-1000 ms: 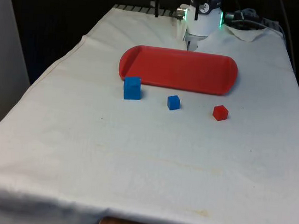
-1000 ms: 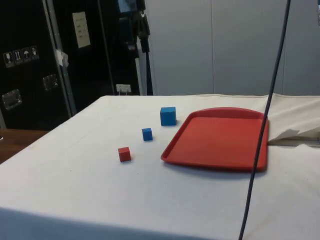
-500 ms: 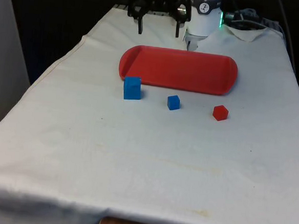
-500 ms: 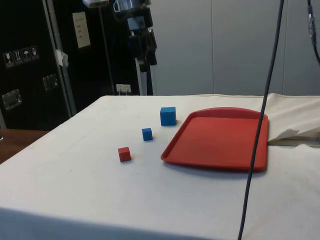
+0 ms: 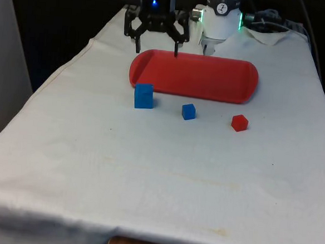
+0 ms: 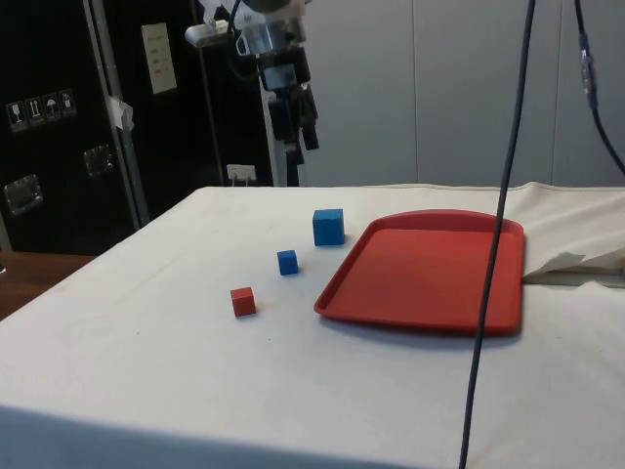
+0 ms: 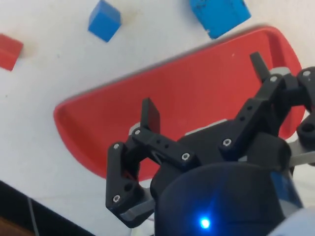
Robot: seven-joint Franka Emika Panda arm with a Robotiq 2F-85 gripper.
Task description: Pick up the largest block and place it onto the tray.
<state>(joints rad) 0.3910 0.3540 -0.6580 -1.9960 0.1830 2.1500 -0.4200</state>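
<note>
The largest block, a blue cube (image 5: 143, 95) (image 6: 328, 226) (image 7: 219, 14), stands on the cloth just off the red tray's (image 5: 221, 84) (image 6: 430, 269) (image 7: 98, 128) near corner on the front view's left. My gripper (image 5: 156, 50) (image 6: 304, 127) (image 7: 204, 86) hangs open and empty in the air above that end of the tray, behind and well above the large cube. A small blue cube (image 5: 189, 111) (image 6: 287, 262) (image 7: 104, 20) and a small red cube (image 5: 239, 123) (image 6: 243, 301) (image 7: 9, 51) lie in front of the tray.
A black cable (image 6: 498, 244) hangs down in the foreground of the side view. A rumpled fold of cloth (image 6: 576, 249) lies beyond the tray. The table's left edge in the front view runs well away from the large cube's side.
My gripper has come down and forward from the table's far end, moving toward the front view's left. It now hangs over the tray's left end. The blocks and tray have not moved.
</note>
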